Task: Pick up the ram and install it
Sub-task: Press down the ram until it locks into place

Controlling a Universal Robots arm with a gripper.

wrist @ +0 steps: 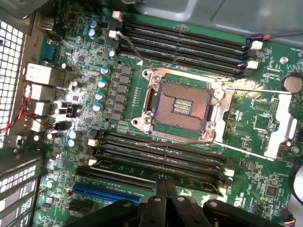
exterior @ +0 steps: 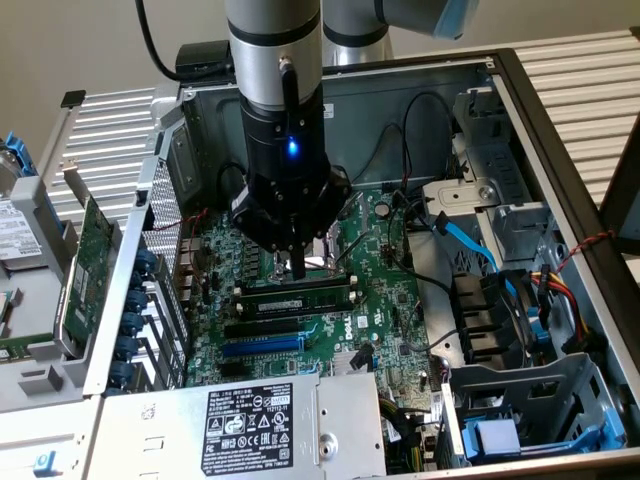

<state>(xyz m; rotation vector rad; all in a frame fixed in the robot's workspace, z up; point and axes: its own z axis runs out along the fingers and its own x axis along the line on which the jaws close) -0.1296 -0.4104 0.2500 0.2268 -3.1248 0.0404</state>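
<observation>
The ram [exterior: 295, 297] is a long dark-green stick standing on edge in a memory slot of the motherboard [exterior: 385, 300], just below the CPU socket [exterior: 320, 262] in the exterior view. My gripper [exterior: 298, 272] points straight down near the middle of the stick. Its fingers are shut together, and their tip is a little above and behind the stick. In the wrist view the shut fingers [wrist: 165, 187] sit over the nearest of the black memory slots, where the ram [wrist: 137, 170] runs across beneath them. Nothing is held between the fingers.
The open computer case [exterior: 560, 150] walls in the board. A power supply [exterior: 255, 420] stands at the front, a drive cage [exterior: 520, 400] with cables on the exterior view's right, and a blue cable [exterior: 465, 240] nearby. A green expansion card [exterior: 90, 250] stands outside the case on the exterior view's left.
</observation>
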